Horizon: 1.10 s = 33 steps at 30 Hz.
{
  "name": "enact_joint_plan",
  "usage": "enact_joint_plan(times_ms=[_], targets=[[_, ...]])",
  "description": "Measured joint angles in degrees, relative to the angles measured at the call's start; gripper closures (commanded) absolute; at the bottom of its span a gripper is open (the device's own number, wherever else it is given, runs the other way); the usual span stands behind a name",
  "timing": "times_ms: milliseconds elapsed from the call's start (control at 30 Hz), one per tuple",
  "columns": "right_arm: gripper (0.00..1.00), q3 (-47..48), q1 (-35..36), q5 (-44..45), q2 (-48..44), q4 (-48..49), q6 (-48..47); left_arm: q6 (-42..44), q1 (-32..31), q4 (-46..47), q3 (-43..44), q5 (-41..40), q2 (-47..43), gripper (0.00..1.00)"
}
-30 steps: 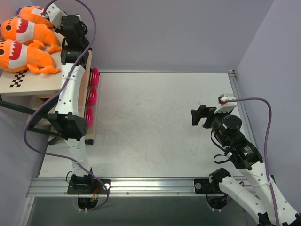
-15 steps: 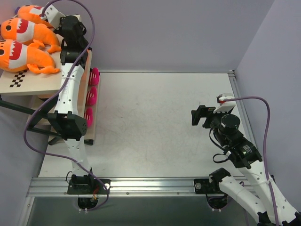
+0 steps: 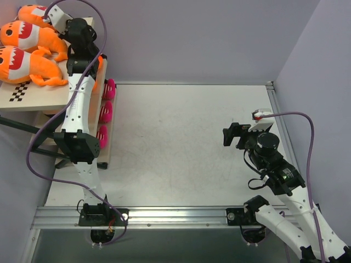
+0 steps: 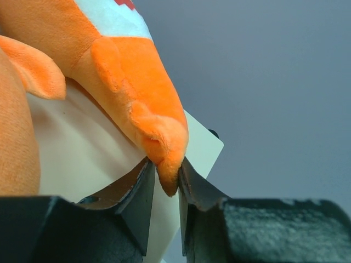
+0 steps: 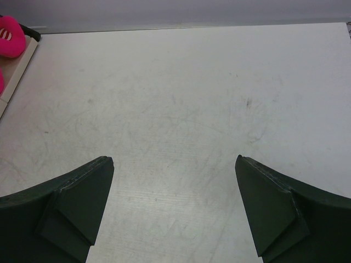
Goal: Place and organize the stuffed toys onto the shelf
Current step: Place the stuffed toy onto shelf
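Note:
Three orange sharks lie on the top board of the shelf (image 3: 44, 97) at the far left: one at the back (image 3: 30, 12), one in the middle (image 3: 27, 35), one in front (image 3: 22, 63). My left gripper (image 3: 56, 15) is shut on the tail tip (image 4: 159, 137) of the back shark (image 4: 126, 66), just above the cream board (image 4: 82, 159). Three pink toys (image 3: 109, 87) sit on a lower tier. My right gripper (image 3: 227, 134) is open and empty over the bare table (image 5: 175, 98); its fingers (image 5: 82, 192) stand wide apart.
A checkerboard strip (image 3: 21, 91) marks the top board's front edge. The shelf's black frame (image 3: 22, 125) reaches toward the left arm's base. A pink toy (image 5: 11, 35) and the shelf's edge show at the right wrist view's top left. Grey walls close the back and right.
My left gripper has moved a little left along the top board, drawing the back shark's tail with it. The right arm has barely moved.

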Motion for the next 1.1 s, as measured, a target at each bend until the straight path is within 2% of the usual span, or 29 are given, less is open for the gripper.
enact_joint_plan(times_ms=[267,433,633,900,1100], targets=[[0.01,0.00,0.00,0.00,0.11,-0.04,-0.04,-0.11,-0.02,3.04,-3.08,1.40,-1.70,0.53],[0.01,0.00,0.00,0.00,0.11,-0.04,-0.04,-0.02,-0.50,5.51,-4.50,1.29,-2.14,0.52],[0.01,0.00,0.00,0.00,0.09,-0.04,-0.07,0.39,-2.08,7.45,-5.09,1.33,-2.47,0.33],[0.01,0.00,0.00,0.00,0.09,-0.04,-0.09,3.04,-6.01,8.55,-6.03,-2.58,-4.37,0.30],[0.00,0.00,0.00,0.00,0.26,-0.02,-0.20,14.84,-11.23,12.92,-4.59,-5.05,-4.26,0.27]])
